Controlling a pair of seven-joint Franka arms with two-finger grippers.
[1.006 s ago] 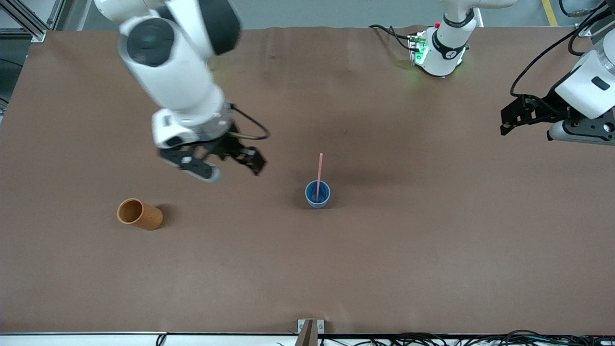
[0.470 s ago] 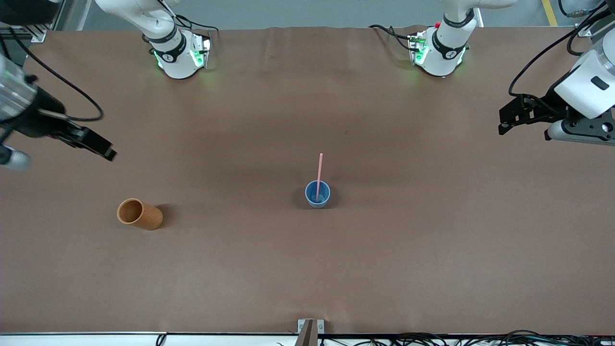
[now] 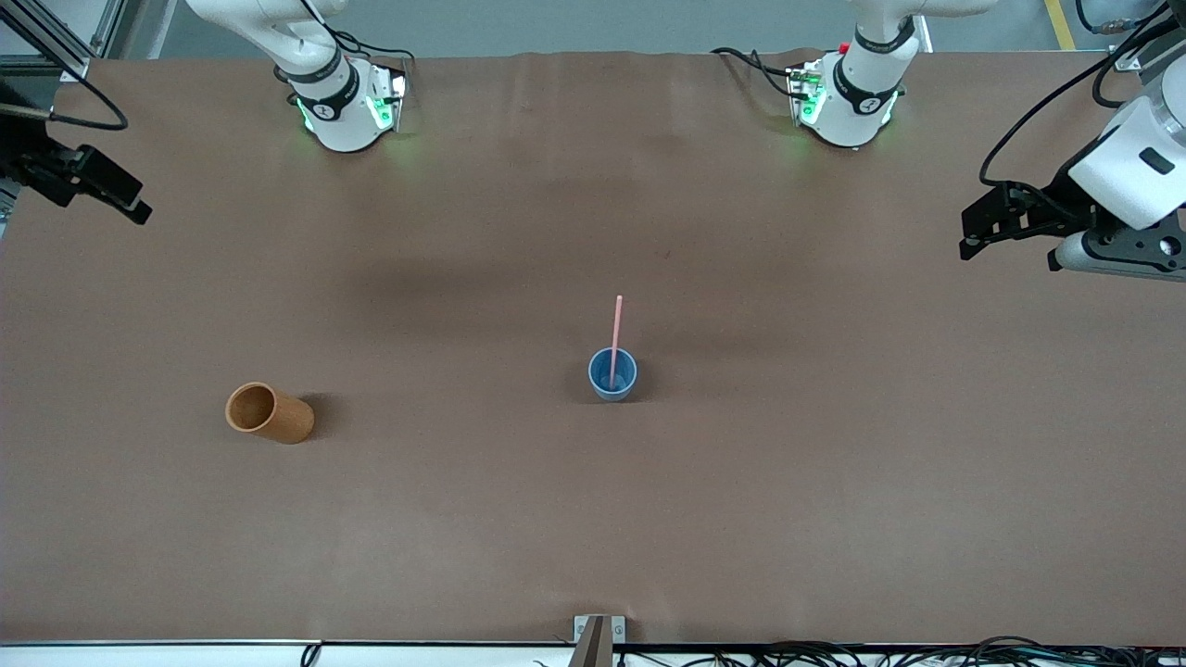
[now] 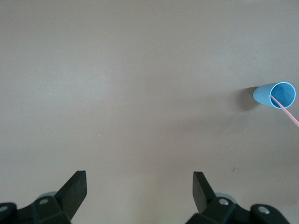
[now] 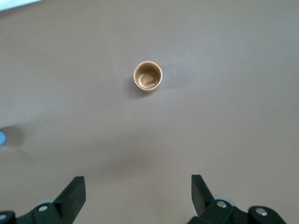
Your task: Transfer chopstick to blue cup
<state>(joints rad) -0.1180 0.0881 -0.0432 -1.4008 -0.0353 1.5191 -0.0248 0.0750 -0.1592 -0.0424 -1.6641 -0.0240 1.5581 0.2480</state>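
The blue cup [image 3: 612, 375] stands near the middle of the table. The pale-pink chopstick [image 3: 616, 326] stands in it, leaning on the rim with its upper half sticking out. Both also show in the left wrist view, the cup [image 4: 274, 94] with the stick [image 4: 288, 111] in it. My right gripper [image 3: 120, 199] is open and empty, up over the right arm's end of the table; its wrist view shows its gripper [image 5: 135, 189] wide apart. My left gripper [image 3: 973, 236] is open and empty, waiting over the left arm's end, and also shows in its wrist view [image 4: 138, 186].
An orange-brown cup [image 3: 269, 413] stands toward the right arm's end, slightly nearer the front camera than the blue cup; it shows empty in the right wrist view [image 5: 148, 77]. The brown table cover [image 3: 593, 519] is bare elsewhere.
My right arm has swung away from beside the blue cup, out to the right arm's end of the table and higher. The chopstick, both cups and the left arm have not moved.
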